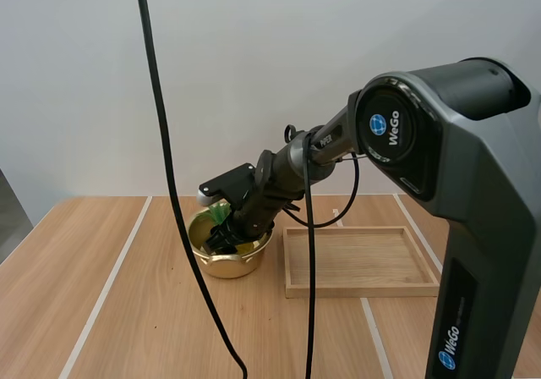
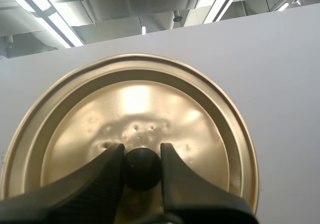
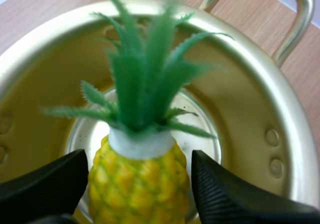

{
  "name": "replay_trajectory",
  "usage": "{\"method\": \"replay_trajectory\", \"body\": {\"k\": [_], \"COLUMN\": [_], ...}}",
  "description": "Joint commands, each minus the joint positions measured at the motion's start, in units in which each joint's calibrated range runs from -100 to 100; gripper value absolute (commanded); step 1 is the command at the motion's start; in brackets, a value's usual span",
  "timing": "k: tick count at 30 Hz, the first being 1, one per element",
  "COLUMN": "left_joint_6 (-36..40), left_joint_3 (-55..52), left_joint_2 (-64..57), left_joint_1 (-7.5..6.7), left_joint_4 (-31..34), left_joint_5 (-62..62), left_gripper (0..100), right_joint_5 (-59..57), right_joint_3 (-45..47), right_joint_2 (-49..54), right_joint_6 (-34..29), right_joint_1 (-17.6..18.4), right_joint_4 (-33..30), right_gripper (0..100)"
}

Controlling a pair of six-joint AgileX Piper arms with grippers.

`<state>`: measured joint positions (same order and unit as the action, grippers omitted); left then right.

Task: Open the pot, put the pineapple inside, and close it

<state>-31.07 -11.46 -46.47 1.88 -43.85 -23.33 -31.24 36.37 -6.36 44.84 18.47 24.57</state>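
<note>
Right gripper (image 3: pixel 140 160) open around pineapple (image 3: pixel 141 184), crown down inside open gold pot (image 3: pixel 295 149), left of wooden tray (image 1: pixel 363 292). Advise: retract straight. Left gripper (image 2: pixel 142 156) clamps knob (image 2: pixel 142 171), lid (image 2: pixel 135 101) aloft.

A plain white wall (image 1: pixel 254 57) stands evenly lit in front of me, behind my light wooden table (image 1: pixel 127 311), whose grain runs away from me with 3 narrow pale stripes (image 1: pixel 106 290) set into it, and a dull grey panel (image 1: pixel 10 214) edges in past its left side.
</note>
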Motion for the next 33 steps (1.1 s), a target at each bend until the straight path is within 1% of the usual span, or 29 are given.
{"method": "replay_trajectory", "body": {"k": [1, 6, 19, 25, 33], "left_joint_6": [0.36, 0.36, 0.36, 0.36, 0.36], "left_joint_3": [0.59, 0.59, 0.59, 0.59, 0.59], "left_joint_2": [-0.46, -0.46, -0.46, -0.46, -0.46], "left_joint_1": [-0.11, -0.11, -0.11, -0.11, -0.11], "left_joint_4": [-0.35, -0.35, -0.35, -0.35, -0.35], "left_joint_5": [1.21, 1.21, 1.21, 1.21, 1.21], "left_gripper": [0, 0, 0, 0, 0], "right_joint_5": [-4.21, -4.92, -14.61, -14.84, -14.88], "right_joint_3": [1.41, -0.05, -12.86, -14.28, -14.28], "right_joint_2": [-0.75, -0.63, 4.87, 7.77, 12.79], "right_joint_6": [-1.20, -1.20, -1.20, -1.20, -1.20], "right_joint_1": [-0.75, -0.75, -0.75, -0.75, -0.75], "right_joint_4": [-0.92, -0.92, 2.29, 3.39, 2.84], "right_gripper": [100, 100, 100, 100, 100]}}
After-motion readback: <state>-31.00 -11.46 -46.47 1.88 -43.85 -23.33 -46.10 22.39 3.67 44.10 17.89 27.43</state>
